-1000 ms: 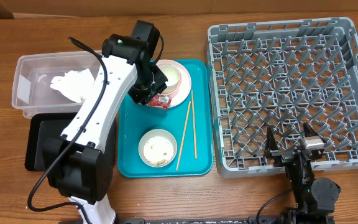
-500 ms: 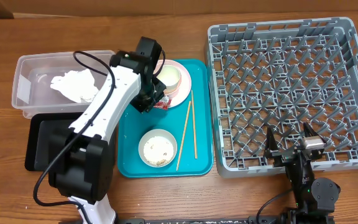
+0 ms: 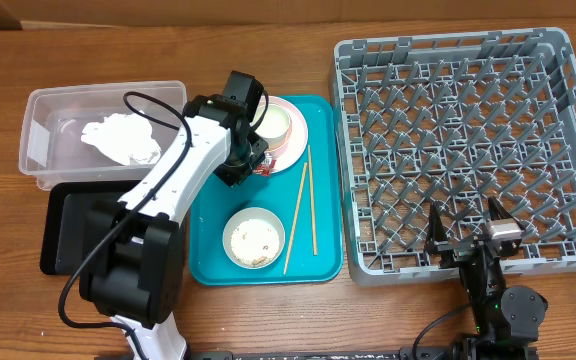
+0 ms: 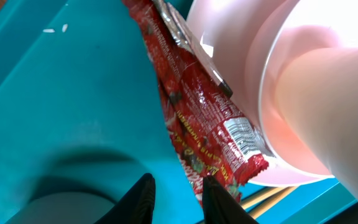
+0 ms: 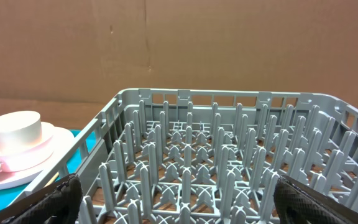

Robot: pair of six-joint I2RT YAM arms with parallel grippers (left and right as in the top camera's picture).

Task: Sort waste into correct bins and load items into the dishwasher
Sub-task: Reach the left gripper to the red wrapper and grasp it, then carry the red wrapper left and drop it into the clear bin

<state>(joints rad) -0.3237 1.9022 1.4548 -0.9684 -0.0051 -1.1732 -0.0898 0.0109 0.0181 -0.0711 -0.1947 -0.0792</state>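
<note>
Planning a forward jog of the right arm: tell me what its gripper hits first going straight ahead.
Most likely the dish rack: the right gripper, jaws wide open, points low across its near edge, toward the upright pegs. Height is hard to judge, so it might skim over the nearest ones.

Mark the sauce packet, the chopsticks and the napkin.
sauce packet (image 4: 197,112), left wrist view, middle of the red wrapper.
chopsticks (image 3: 311,200), overhead view, mid-length of one stick.
napkin (image 3: 120,138), overhead view, centre of the crumpled paper.
</note>
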